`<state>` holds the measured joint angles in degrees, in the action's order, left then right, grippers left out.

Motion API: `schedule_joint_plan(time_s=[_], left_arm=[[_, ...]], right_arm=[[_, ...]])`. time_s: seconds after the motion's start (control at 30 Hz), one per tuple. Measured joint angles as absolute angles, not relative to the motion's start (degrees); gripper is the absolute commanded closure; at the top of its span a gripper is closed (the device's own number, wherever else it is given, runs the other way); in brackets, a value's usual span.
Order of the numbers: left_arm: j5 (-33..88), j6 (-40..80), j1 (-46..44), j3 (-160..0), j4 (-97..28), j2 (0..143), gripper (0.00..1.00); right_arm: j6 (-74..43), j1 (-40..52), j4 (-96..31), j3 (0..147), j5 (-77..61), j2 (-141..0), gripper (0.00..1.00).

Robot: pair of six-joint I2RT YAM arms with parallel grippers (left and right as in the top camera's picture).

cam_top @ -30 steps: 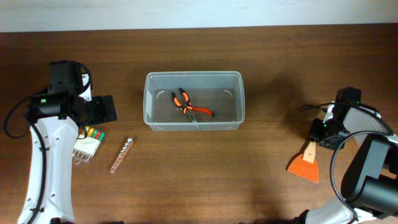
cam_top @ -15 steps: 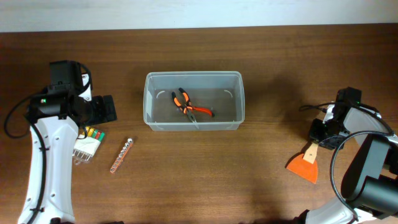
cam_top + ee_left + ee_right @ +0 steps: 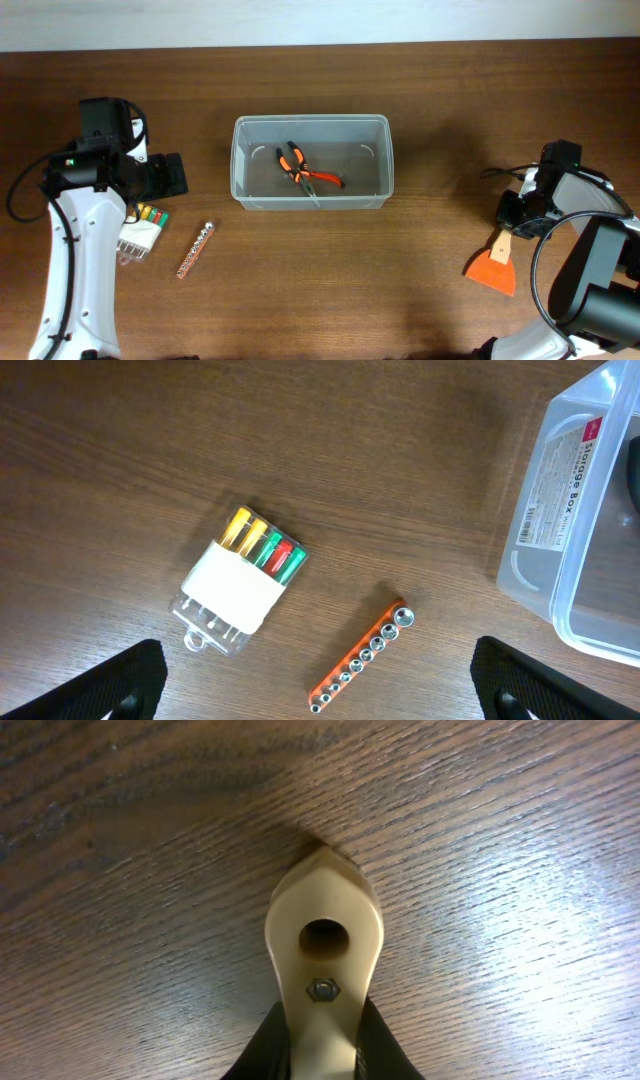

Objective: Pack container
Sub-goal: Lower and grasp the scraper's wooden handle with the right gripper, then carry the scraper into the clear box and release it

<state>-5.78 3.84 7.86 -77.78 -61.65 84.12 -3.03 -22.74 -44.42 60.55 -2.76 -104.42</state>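
The clear plastic container (image 3: 311, 121) stands mid-table with orange-handled pliers (image 3: 304, 172) inside; its labelled corner shows in the left wrist view (image 3: 585, 510). My left gripper (image 3: 176, 175) is open and empty, left of the container, above a socket rail (image 3: 362, 655) and a bit set (image 3: 245, 573). In the left wrist view its fingers (image 3: 318, 678) are spread wide. My right gripper (image 3: 508, 218) is shut on the wooden handle (image 3: 322, 945) of an orange-bladed scraper (image 3: 491, 272) at the table's right; the jaws (image 3: 322, 1045) clamp the handle.
The bit set (image 3: 140, 232) and socket rail (image 3: 195, 249) lie on the wood at the left front. A black cable (image 3: 497, 172) trails by the right arm. The table's back edge meets a white wall.
The scraper's orange blade has shifted very slightly in the right gripper's hold. The left arm has not moved.
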Motion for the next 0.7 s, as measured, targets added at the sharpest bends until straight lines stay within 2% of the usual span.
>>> schedule_joint_plan(time_s=[0.13, 0.43, 0.7], left_arm=[[-5.8, 3.8, 7.9, -77.8, -61.6, 84.1, 0.01], [-5.8, 3.9, 7.9, -77.8, -61.6, 84.1, 0.01], [-5.8, 3.8, 7.9, -77.8, -61.6, 84.1, 0.01]], right_arm=[[-3.2, -22.7, -44.3, 60.6, -3.2, -104.4, 0.96], [-2.9, -21.9, -49.5, 62.7, -6.2, -104.8, 0.96], [0.9, -14.2, -62.2, 82.8, -7.2, -104.7, 0.96]])
